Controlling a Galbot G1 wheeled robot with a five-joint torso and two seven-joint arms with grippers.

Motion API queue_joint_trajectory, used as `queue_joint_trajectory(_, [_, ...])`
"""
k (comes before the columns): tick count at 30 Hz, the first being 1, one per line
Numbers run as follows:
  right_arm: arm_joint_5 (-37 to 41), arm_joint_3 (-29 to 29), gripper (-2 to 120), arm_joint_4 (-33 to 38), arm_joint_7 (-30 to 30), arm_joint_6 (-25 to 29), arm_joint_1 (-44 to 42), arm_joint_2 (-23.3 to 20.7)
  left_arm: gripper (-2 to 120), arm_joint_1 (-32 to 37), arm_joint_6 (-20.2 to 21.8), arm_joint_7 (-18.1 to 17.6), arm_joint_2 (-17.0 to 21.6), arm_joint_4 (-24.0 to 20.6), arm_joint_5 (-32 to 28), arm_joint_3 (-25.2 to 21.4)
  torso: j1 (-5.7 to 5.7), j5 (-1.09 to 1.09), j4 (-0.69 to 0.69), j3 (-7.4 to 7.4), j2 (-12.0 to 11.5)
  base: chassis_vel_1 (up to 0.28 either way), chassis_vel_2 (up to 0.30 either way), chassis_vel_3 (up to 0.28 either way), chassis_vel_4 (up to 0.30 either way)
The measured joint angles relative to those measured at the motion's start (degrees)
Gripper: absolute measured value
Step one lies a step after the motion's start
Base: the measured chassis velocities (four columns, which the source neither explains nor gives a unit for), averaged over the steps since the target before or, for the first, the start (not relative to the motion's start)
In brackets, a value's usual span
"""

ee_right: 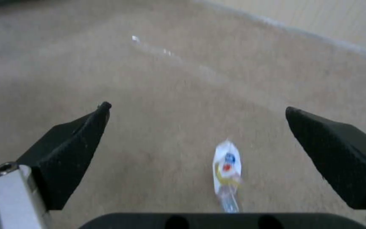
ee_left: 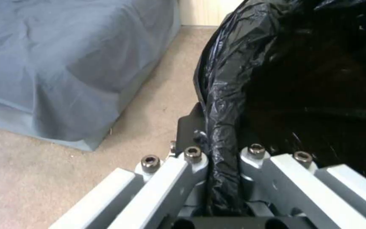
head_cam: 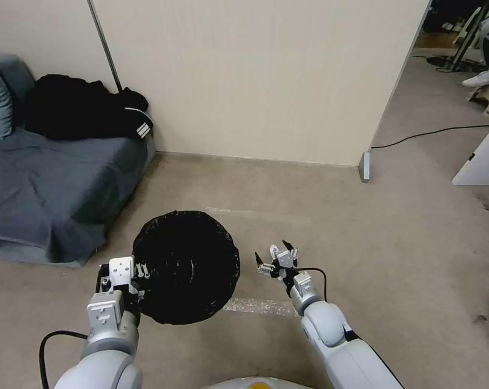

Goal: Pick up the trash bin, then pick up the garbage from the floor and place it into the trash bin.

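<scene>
beside sofa [head_cam: 49, 189], left claw [ee_left: 223, 159] clamped on trash bin [head_cam: 186, 267] rim, right claw [head_cam: 276, 258] apart over wrapper [ee_right: 227, 173]

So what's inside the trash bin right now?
Only the glossy black liner is visible inside the trash bin, held at its rim by the left gripper. Its dark bottom can't be made out, so any contents stay hidden.

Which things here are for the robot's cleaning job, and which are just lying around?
For the job:
trash bin, clamped at its rim by the left gripper
small packet on the carpet, under the open right gripper

Just lying around:
grey sofa
black jacket
black cable
</scene>
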Motion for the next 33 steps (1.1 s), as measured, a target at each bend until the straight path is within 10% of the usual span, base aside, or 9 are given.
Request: queue_joint_trajectory(33, [-6.7, 4.2, 100, -25.1, -1.9, 3.2, 11.6, 5.4, 1, 2.2, -0.9, -0.1, -0.8, 0.3, 2.2, 1.4, -0.01, 0.0, 0.0, 0.0, 0.0, 0.0, 0.0, 0.0, 0.0])
